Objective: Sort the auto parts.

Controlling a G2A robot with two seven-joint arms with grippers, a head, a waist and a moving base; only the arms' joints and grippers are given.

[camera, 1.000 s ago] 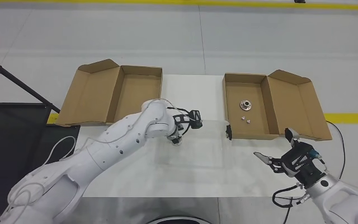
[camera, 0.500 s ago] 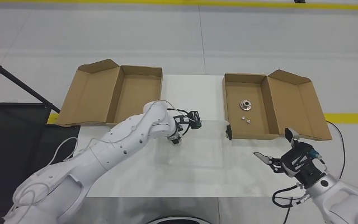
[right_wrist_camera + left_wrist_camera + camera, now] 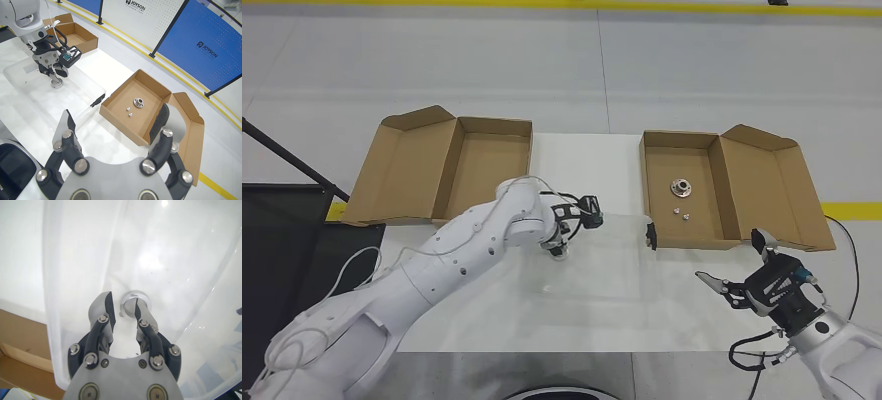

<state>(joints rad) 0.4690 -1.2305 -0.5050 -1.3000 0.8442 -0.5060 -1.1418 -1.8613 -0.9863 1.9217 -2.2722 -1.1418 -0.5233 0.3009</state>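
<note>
A silver metal ring (image 3: pixel 134 292) lies on the floor of a clear plastic tray (image 3: pixel 75 256) in the middle of the table. My left gripper (image 3: pixel 122 306) is down at the ring and open, one finger inside the ring and the other outside its wall. From the top, the left gripper (image 3: pixel 558 247) covers the ring. In the right wrist view the ring (image 3: pixel 56 84) sits under the left gripper (image 3: pixel 54 78). My right gripper (image 3: pixel 115 111) hangs open with nothing in it near the table's front right (image 3: pixel 730 258).
The open cardboard box on the right (image 3: pixel 697 215) holds a flanged hub (image 3: pixel 680 186) and two small bolts (image 3: pixel 679 213). Another open cardboard box (image 3: pixel 487 170) stands at the back left. The tray's rim (image 3: pixel 85 79) nearly reaches the right box.
The left arm has shifted very slightly at the ring. The right arm has not moved.
</note>
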